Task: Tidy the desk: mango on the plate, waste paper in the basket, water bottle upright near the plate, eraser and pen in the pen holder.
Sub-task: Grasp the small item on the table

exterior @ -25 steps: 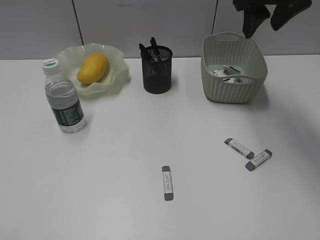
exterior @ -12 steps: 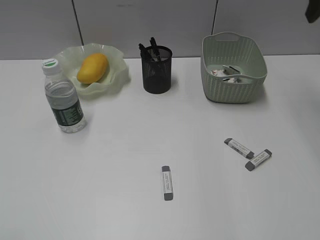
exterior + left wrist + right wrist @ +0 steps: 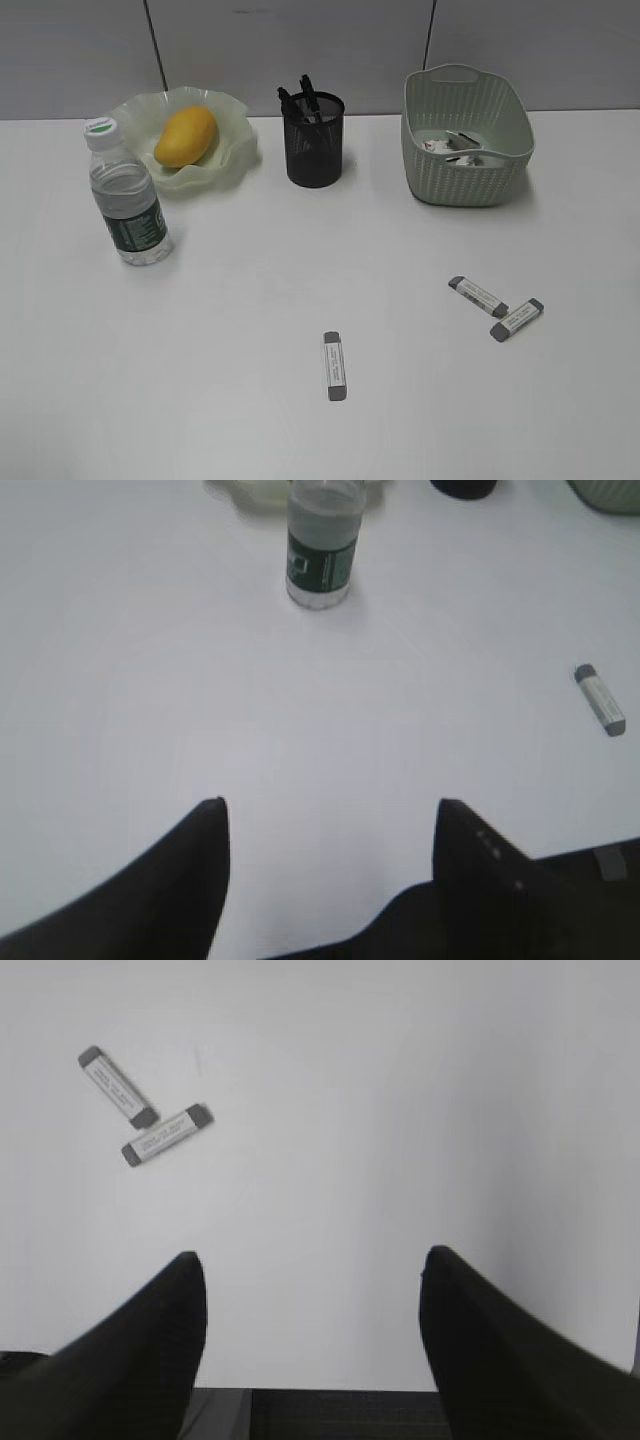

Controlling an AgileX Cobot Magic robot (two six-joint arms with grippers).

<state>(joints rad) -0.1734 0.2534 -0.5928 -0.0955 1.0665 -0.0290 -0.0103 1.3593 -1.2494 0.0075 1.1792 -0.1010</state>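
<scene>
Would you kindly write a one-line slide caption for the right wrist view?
Open right gripper hovering empty above the white desk, with two erasers lying at an angle to each other at upper left.

The exterior view looks down at a slant across the worktop (image 3: 200, 400) toward the bottle (image 3: 127, 195). The left wrist view, from nearer, faces that bottle (image 3: 322, 540); the right wrist view looks down, sharing two erasers (image 3: 140, 1110).

A plain white counter (image 3: 250, 300) carries a ruffled green plate (image 3: 235, 135), an upright water bottle (image 3: 125, 195), a black mesh pen holder (image 3: 315, 145), a woven green basket (image 3: 465, 175) and three erasers: one alone (image 3: 335, 366), two touching (image 3: 479, 296) (image 3: 517, 319).
</scene>
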